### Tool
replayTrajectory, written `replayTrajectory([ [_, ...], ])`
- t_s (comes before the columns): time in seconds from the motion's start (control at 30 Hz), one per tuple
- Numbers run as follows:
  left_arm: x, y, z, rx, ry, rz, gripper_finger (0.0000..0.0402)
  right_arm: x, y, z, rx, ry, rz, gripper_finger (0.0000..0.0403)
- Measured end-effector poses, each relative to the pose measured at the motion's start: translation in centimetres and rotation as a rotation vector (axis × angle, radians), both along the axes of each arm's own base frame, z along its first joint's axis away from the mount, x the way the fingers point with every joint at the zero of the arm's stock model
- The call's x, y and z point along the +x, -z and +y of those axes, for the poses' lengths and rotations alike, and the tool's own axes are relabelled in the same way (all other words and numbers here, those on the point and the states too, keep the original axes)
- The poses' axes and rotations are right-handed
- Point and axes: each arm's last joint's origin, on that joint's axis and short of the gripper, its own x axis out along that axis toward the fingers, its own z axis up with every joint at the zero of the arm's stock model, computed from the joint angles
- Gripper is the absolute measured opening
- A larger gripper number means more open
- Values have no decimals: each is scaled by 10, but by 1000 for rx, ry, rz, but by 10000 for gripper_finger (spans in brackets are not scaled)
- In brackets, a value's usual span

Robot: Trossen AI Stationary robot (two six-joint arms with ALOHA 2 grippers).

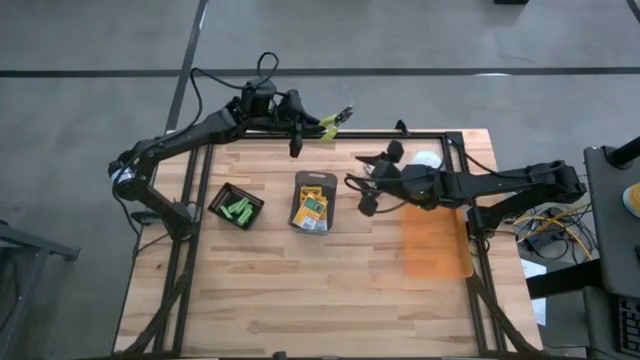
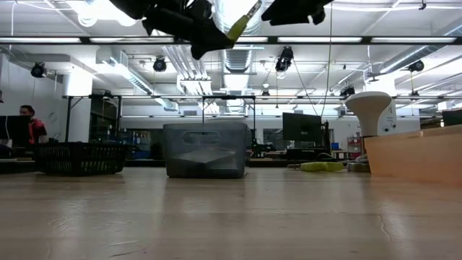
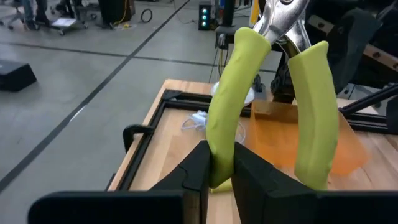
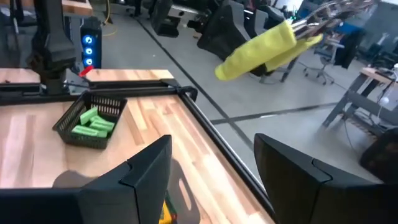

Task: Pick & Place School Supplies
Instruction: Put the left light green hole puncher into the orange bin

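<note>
A pair of pliers (image 1: 336, 121) with yellow-green handles hangs high over the table's far edge, with my left gripper (image 1: 300, 126) shut on it. In the left wrist view the metal head (image 3: 283, 18) points away from the fingers. My right gripper (image 1: 363, 184) stands open in the air right of the pliers and touches nothing; its wrist view shows the pliers (image 4: 261, 51) ahead of it. Yellow-and-green crayon boxes (image 1: 313, 210) lie in the dark grey tray (image 1: 315, 178). Short green sticks (image 1: 238, 209) lie in a small black basket (image 1: 222, 196). My left gripper pinches one handle of the pliers (image 3: 219, 158) between its two fingers, near that handle's free end. The fingers come roughly level from the table's left. The pliers stick out beyond the fingertips, head farthest off, lifted clear of the table. The second handle (image 3: 314, 118) hangs free beside them.
A white object with a rounded top (image 1: 427, 160) stands at the far right, behind my right arm. An orange see-through bin stands along the right edge. A black frame (image 1: 440, 134) rims the table's far side. Bare wood lies toward the near edge.
</note>
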Motion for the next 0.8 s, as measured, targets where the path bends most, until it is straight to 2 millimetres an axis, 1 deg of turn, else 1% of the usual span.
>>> replayTrajectory([
  [0.1, 1, -2, -1, 11, 3, -15, 53, 6, 2, -1, -11, -2, -17, 224],
  [0.2, 3, -4, -2, 25, 10, -36, 53, 8, 1, -4, -25, 2, -25, 224],
  [0.37, 8, -5, -9, 94, 44, -77, 53, 10, -7, -13, -16, -2, -116, 224],
  [0.53, 12, -4, -16, 173, 134, -97, 53, 13, -15, -17, -3, -82, -215, 224],
  [0.63, 12, -6, -17, 186, 161, -121, 53, 13, -16, -18, -2, -87, -219, 224],
  [0.8, 13, -13, -17, 226, 158, -182, 53, 14, -16, -16, 7, -154, -225, 224],
])
